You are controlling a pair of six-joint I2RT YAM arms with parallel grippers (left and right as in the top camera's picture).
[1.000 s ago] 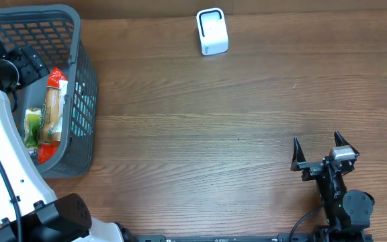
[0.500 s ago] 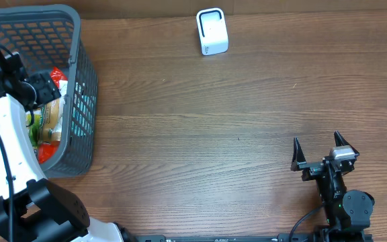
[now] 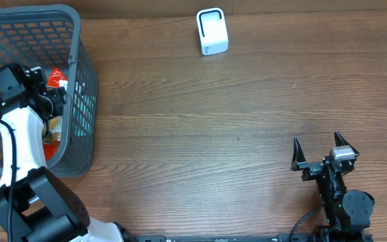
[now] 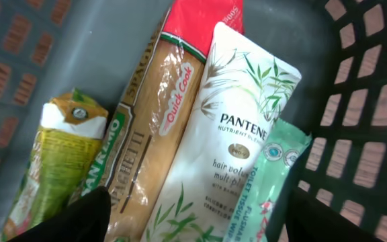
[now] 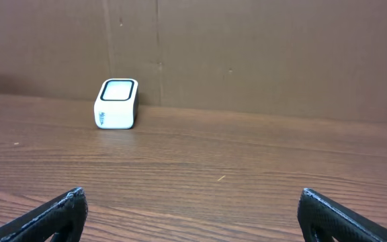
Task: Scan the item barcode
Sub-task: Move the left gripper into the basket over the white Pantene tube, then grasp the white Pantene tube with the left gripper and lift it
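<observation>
From overhead, the grey basket (image 3: 79, 40) stands at the table's (image 3: 213, 134) far left corner. The left hand (image 3: 49, 101) reaches down inside it, by the wall nearest the table's middle, and covers most of the goods; red pack ends and part of the tan spaghetti pack show beside it. The white forearm rises from the near edge and bends over the basket's rim. The white scanner (image 3: 211, 31) sits near the far edge, well apart from the basket, with bare wood between. The right hand (image 3: 318, 149) rests near the near right corner, released, pointing towards the far edge.

In the left wrist view, the Pantene tube (image 4: 237, 141) lies directly below the hand, with the spaghetti pack (image 4: 156, 128) touching one side and a tissue pack (image 4: 267, 181) the other. A green and yellow packet (image 4: 59, 154) lies beyond the spaghetti. The dark fingers (image 4: 72, 218) stand wide apart, straddling these packs and clamping none; whether they touch any cannot be told.

In the right wrist view, the spread fingers (image 5: 52, 212) frame bare table, the scanner upright far ahead before a brown cardboard wall (image 5: 247, 54).
</observation>
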